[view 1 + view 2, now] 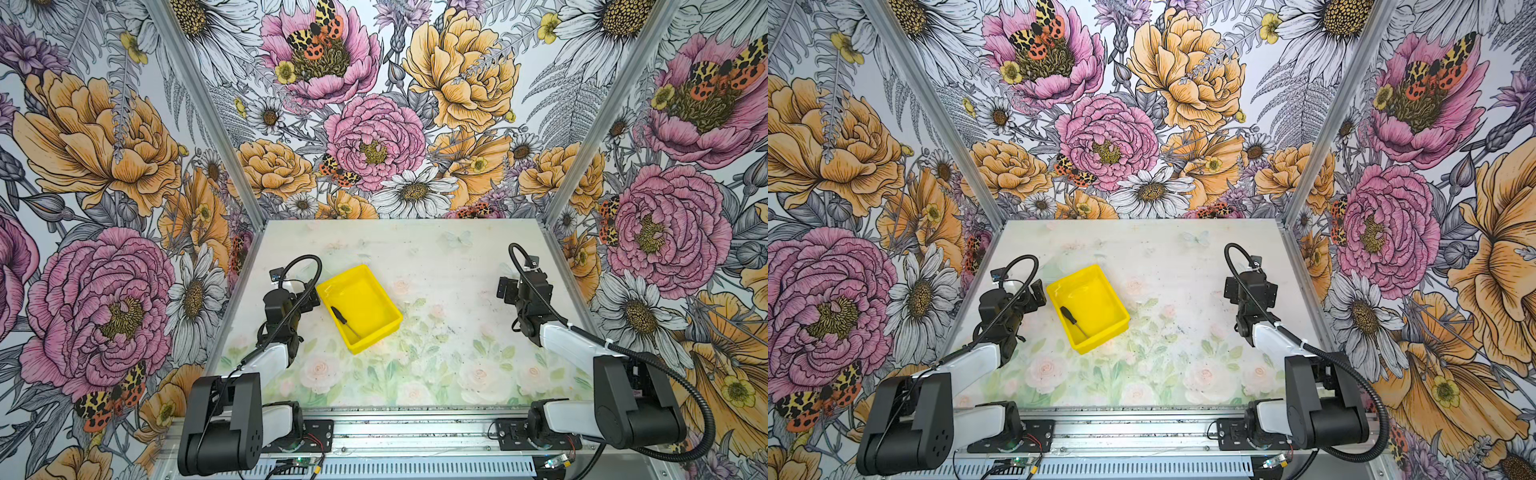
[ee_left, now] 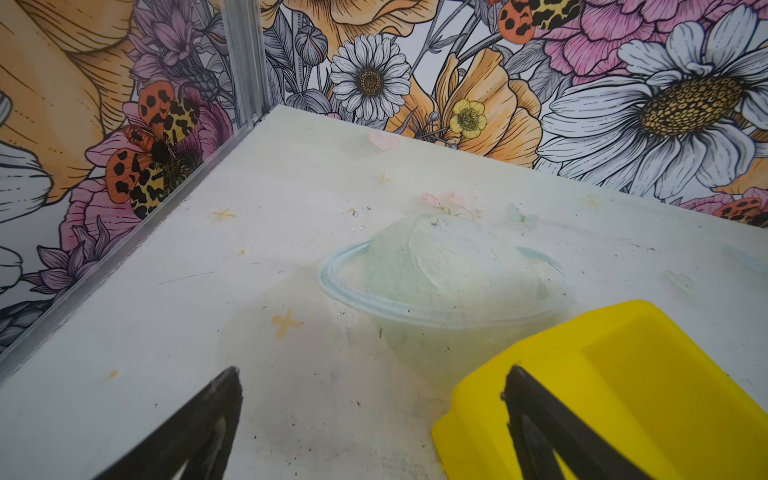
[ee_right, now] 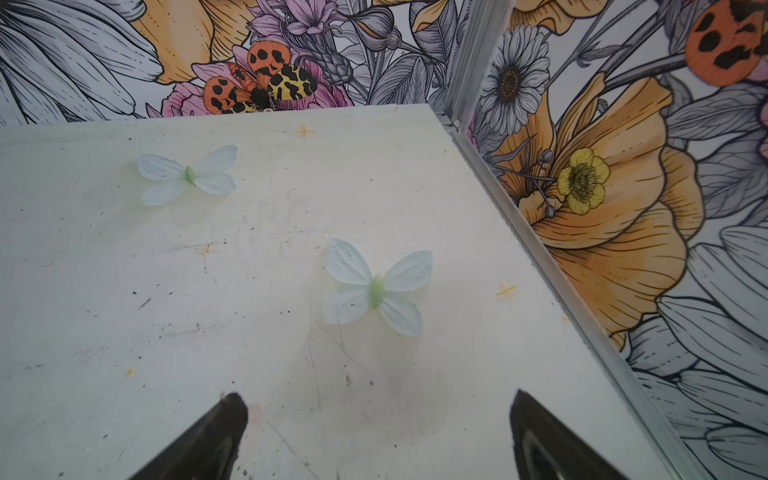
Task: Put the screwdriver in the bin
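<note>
Top views, screwdriver (image 1: pixel 339 314) inside yellow bin (image 1: pixel 376 335)

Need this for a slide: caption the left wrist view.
Left gripper open above the pale table, one fingertip overlapping a corner of the yellow bin.

A: Obstructions on the table (image 1: pixel 449 266)?
B: Bin (image 1: pixel 365 297) at 9 o'clock of centre; left gripper (image 1: pixel 309 298) just beside its 9 o'clock wall. Screwdriver (image 1: pixel 343 318) takes the bin's 8 o'clock side.
A: Clear passage?
B: Bare surface from 12 round to 6 o'clock. Right gripper (image 1: pixel 509 286) stands at 3, near the side panel (image 1: pixel 665 208).
</note>
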